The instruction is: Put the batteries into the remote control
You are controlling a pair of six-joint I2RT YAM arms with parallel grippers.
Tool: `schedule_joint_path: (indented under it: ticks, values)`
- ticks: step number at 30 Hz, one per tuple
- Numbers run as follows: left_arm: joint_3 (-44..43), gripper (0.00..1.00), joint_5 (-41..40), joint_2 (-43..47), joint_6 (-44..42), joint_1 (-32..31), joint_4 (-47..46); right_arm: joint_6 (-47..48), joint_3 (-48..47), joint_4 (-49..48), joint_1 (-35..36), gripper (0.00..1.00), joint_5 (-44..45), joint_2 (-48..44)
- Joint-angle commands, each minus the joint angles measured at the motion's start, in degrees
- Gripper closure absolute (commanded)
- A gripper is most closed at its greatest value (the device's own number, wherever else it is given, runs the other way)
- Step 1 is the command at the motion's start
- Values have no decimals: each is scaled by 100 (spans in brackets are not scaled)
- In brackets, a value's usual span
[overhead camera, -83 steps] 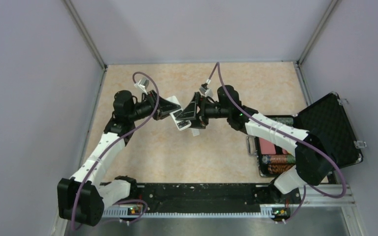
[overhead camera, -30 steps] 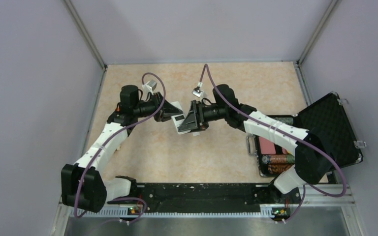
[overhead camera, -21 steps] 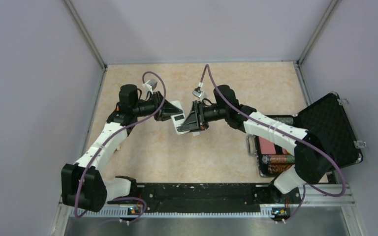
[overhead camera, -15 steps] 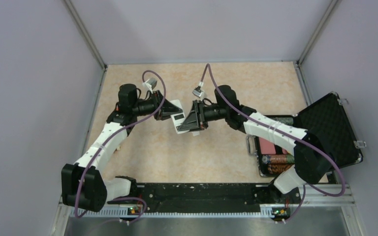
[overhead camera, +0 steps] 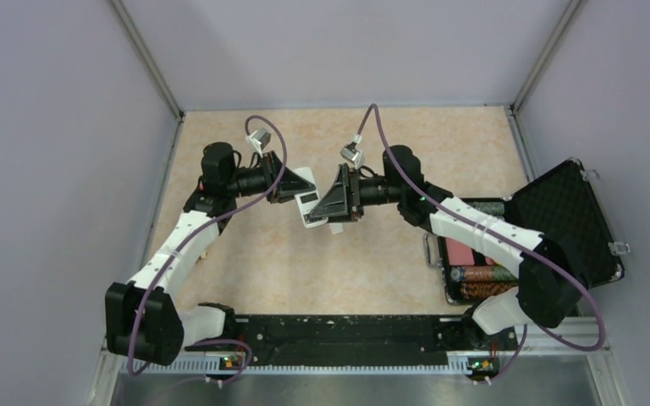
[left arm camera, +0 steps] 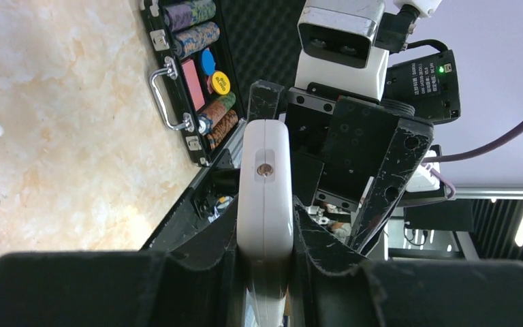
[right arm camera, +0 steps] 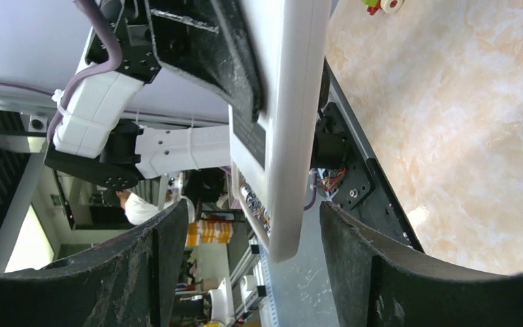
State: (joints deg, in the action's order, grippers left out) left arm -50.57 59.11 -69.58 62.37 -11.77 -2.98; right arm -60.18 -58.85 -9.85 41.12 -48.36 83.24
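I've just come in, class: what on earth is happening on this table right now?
The left gripper holds the remote control above the table, jaws shut on it. The right gripper faces it with jaws open on either side of the remote's free end, not gripping. An open case of chip rolls sits at the table's right edge. I cannot make out any battery.

The right gripper (overhead camera: 328,206) now sits further right of the slim white plastic remote control (overhead camera: 307,204), jaws parted less wide.

2 white-and-black arms (overhead camera: 179,244), looping purple cables (overhead camera: 272,176)
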Motion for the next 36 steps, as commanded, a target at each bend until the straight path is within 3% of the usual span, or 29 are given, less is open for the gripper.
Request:
schedule_joint_path:
  ticks: [1, 10, 15, 21, 28, 30, 33, 36]
  values:
    - [-63, 100, -5, 298, -270, 47, -685, -33, 121, -237, -121, 30, -57, -445]
    - [149, 100, -10, 547, -268, 78, -1254, 484, 28, 281, -144, 43, 128, -455]
    - [204, 100, -249, 711, -402, 140, -1078, 657, 28, 484, -144, 43, 447, -562]
    - [221, 100, -1949, 1418, -1531, 453, 704, 1621, -36, 2077, -146, 39, 1833, -750]
    - [720, 100, -3855, 2571, -1825, 597, 1394, 2711, -273, 3231, -23, 41, 3708, -29]
    - [875, 100, -4231, 2868, -1759, 597, 1486, 2754, -554, 3529, 97, 52, 4170, 336]
    - [1213, 100, -4659, 3341, -1531, 597, 1418, 2459, -946, 3875, 247, 77, 4795, 932]
    - [1695, 100, -4821, 3751, -1199, 597, 1108, 2123, -1185, 4130, 357, 90, 5533, 1496]
